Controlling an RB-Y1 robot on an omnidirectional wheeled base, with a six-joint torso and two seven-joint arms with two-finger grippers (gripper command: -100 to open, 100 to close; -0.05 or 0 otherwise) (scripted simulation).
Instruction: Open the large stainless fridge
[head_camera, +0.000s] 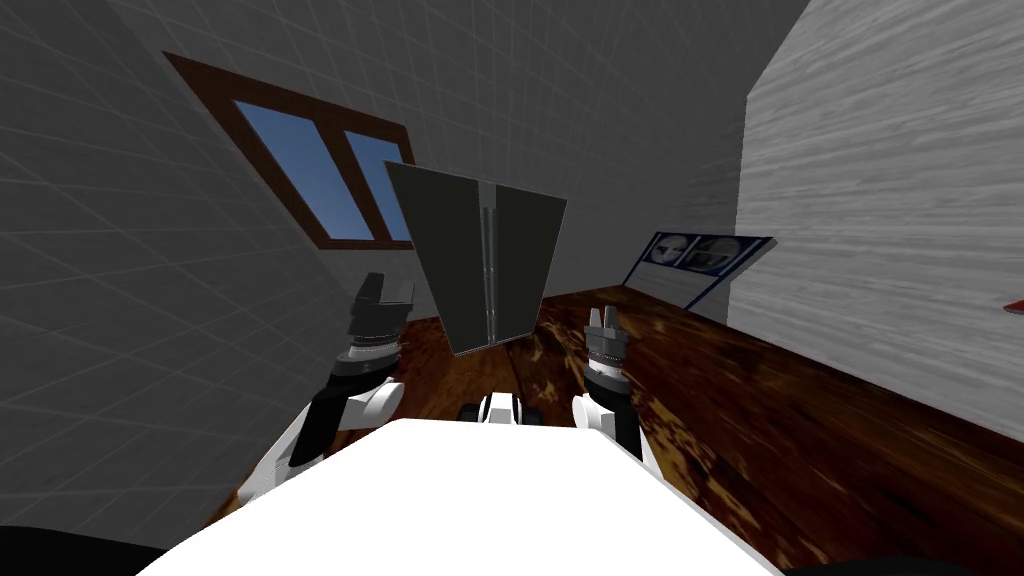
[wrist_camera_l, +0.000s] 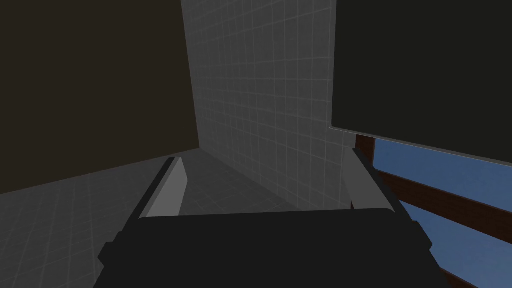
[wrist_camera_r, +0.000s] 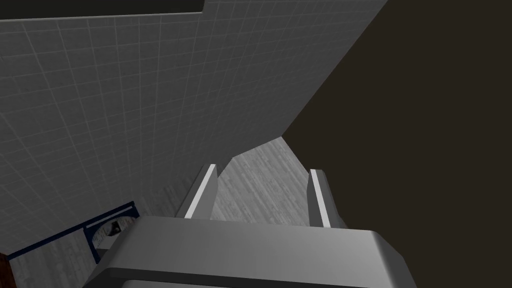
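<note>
I am holding my left gripper (wrist_camera_l: 264, 157) up in the air, its two fingers (wrist_camera_l: 167, 192) spread wide with nothing between them. My right gripper (wrist_camera_r: 263, 168) is standing parted too, pinching nothing. In the head view both are hanging above the wooden floor (head_camera: 800, 420). The left is sitting just beside the fridge's left edge, and the right is off its lower right corner. Both are apart from it.

The fridge (head_camera: 450, 250) is standing ahead of me, between the two grippers, at the floor's far edge against the grey tiled wall (head_camera: 150, 300). It is showing dark grey. Its two doors are lying flush, and two slim upright handles (head_camera: 488, 265) are running side by side along the middle seam. In the left wrist view its flat dark side is looming close beyond my fingers.

A brown-framed window (head_camera: 310, 170) showing blue is sitting in the tiled wall just left of the fridge, partly behind it. A blue-edged framed picture (head_camera: 700, 255) is sitting low at the floor's far right corner, where the tiled wall is meeting a lighter streaked wall (head_camera: 880, 200).
</note>
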